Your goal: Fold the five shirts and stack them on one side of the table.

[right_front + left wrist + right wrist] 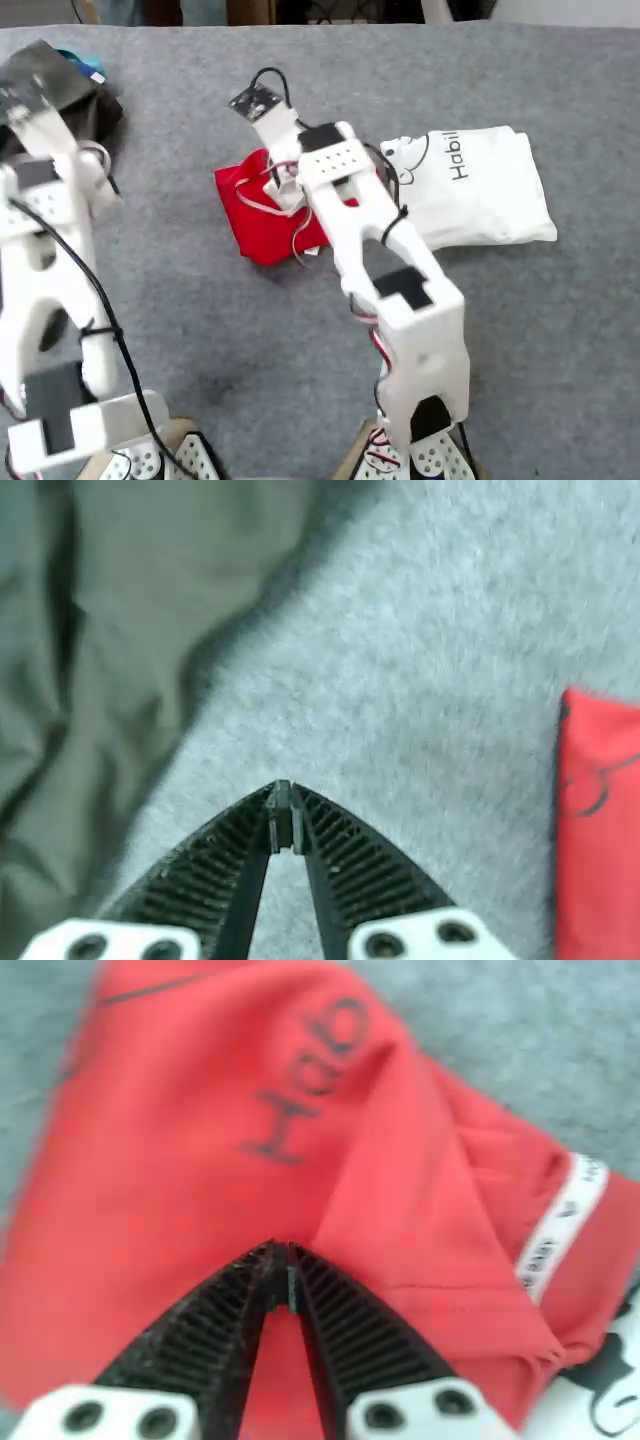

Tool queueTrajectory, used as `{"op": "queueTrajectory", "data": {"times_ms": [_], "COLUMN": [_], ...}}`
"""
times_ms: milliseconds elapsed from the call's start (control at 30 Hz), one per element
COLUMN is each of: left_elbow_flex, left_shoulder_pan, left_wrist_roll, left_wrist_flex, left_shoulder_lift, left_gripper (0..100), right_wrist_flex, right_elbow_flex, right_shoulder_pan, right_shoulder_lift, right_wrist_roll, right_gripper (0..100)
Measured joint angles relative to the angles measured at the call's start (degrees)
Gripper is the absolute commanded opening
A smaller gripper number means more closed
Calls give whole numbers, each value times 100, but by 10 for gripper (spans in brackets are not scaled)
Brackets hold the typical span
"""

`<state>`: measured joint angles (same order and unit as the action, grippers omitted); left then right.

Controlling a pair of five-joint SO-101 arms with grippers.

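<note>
The bench (pixel 520 340) is mottled grey. The red shirt (pixel 180 1140) carries dark lettering and a white neck tape with dark print. The white shirt (pixel 480 190) bears black lettering and a black line drawing. The olive-grey shirt (pixel 90 630) is plain. The left pincer (pixel 283 820) and right pincer (pixel 280 1280) have black ribbed fingers on white mounts.

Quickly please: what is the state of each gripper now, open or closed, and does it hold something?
Left gripper: closed, empty, over the gray table.
Right gripper: closed over the red shirt; whether it pinches cloth cannot be told.
</note>
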<state>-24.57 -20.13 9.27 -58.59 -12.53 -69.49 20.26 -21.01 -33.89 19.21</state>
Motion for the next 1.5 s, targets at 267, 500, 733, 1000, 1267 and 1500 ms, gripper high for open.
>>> {"op": "queueTrajectory", "data": {"times_ms": [267, 500, 733, 1000, 1267, 1500], "left_elbow_flex": [-1565, -2084, -2075, -2092, -2092, -2092], "left_shoulder_pan": [501, 1099, 1143, 1143, 1143, 1143], "left_wrist_roll": [0, 0, 0, 0, 0, 0], "left_wrist_flex": [1565, 2611, 2760, 2760, 2787, 2787], "left_shoulder_lift": [-123, 484, 712, 721, 721, 721], "left_gripper": [29, 29, 29, 29, 29, 29], "right_wrist_flex": [-237, -141, 26, -2769, -2479, -1486], "right_elbow_flex": [2479, 4712, 6523, 7209, 6769, 6752], "right_shoulder_pan": [862, 1037, 1336, 923, 818, 1389], "right_shoulder_lift": [-1521, -2541, -3481, -3209, -3446, -4457], "right_wrist_roll": [0, 0, 0, 343, 360, 387], "right_gripper": [15, 15, 15, 15, 15, 15]}}
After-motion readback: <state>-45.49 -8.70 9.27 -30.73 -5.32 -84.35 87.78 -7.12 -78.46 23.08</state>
